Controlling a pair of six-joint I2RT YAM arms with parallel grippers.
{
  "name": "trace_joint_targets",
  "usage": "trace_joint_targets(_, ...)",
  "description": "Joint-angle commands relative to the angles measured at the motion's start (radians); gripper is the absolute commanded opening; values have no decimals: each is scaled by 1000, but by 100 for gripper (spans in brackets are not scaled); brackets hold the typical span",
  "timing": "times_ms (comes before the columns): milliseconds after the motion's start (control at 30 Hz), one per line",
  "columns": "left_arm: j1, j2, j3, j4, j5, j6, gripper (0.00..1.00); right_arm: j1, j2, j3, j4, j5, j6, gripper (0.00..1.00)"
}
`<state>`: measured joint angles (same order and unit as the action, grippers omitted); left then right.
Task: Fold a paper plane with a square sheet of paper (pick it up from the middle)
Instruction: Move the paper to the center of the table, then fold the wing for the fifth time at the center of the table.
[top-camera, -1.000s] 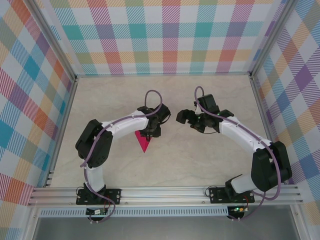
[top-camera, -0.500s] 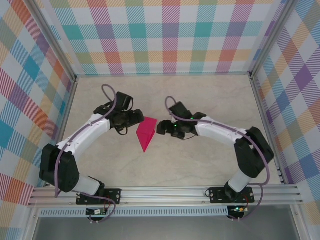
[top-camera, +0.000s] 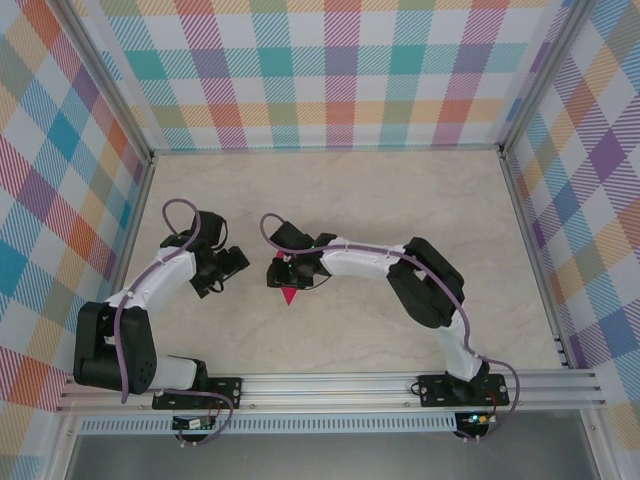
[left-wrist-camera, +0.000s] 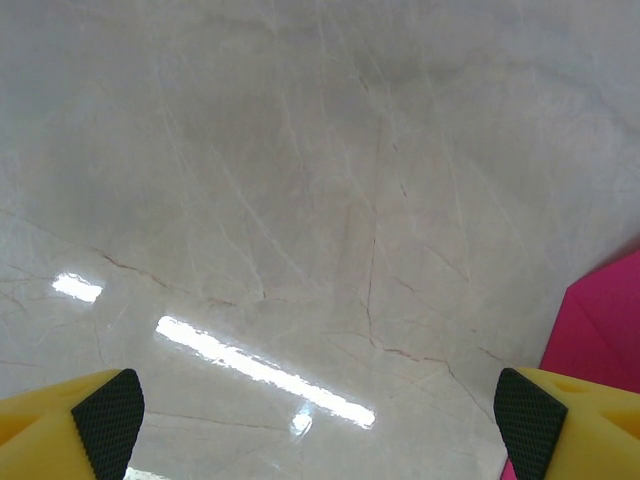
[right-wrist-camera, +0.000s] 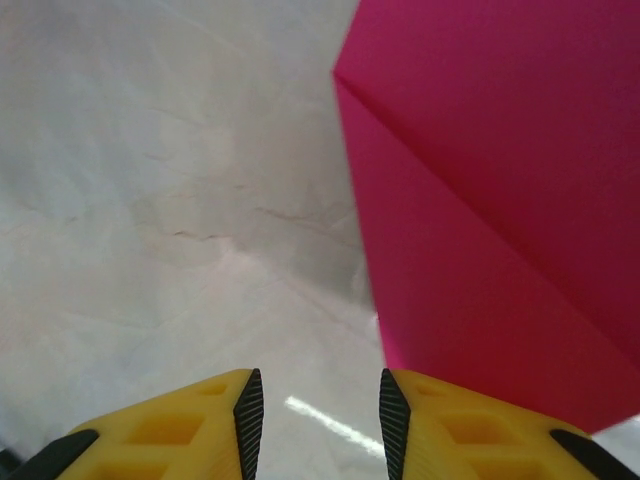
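**A:** How does the tabletop (left-wrist-camera: 300, 180) read on your feed?

**B:** I see a pale, veined marble look, polished and glossy enough to throw back bright streaks of light.

**A:** And the folded pink paper (right-wrist-camera: 500, 180)?

**B:** Matt and smooth, with one crisp crease. On the right gripper (right-wrist-camera: 318, 385), the fingers (right-wrist-camera: 170, 425) look like yellow moulded plastic, and the pads (right-wrist-camera: 250, 405) are black and finely textured.

**A:** I get a shiny white shell on the right arm (top-camera: 360, 255). The front rail (top-camera: 330, 385) is grooved bare metal.
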<state>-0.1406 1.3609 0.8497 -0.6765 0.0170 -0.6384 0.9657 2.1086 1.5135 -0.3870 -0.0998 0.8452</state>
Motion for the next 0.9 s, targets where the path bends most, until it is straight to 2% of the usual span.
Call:
trace_joint_targets(0,12,-20,-15,9,27,6,93,-4,36,65,-98,54,-24,38)
trace_joint_targets(167,12,-12,-2,9,43,13,93,-7,78,79,-168,55,-110,37)
trace_joint_targets(300,11,-22,-1,23,78,28,93,-9,51,6,-196,19,-285,37)
trace_joint_targets(467,11,-53,-17,60,154,58,93,-10,-107,-212,-203,-107,-655,38)
trace_joint_targets(600,11,-81,-39,92,203,64,93,-25,-237,-285,-278,-58,-804,39)
trace_joint_targets(733,8,-107,-64,120,253,59,93,-69,-330,-301,-253,-6,-758,40)
trace_joint_targets(800,6,-117,-74,128,272,56,93,-74,-355,-284,-237,27,-657,44)
trace_joint_targets(867,-3,-130,-91,141,288,45,94,-74,-365,-276,-205,51,-485,49)
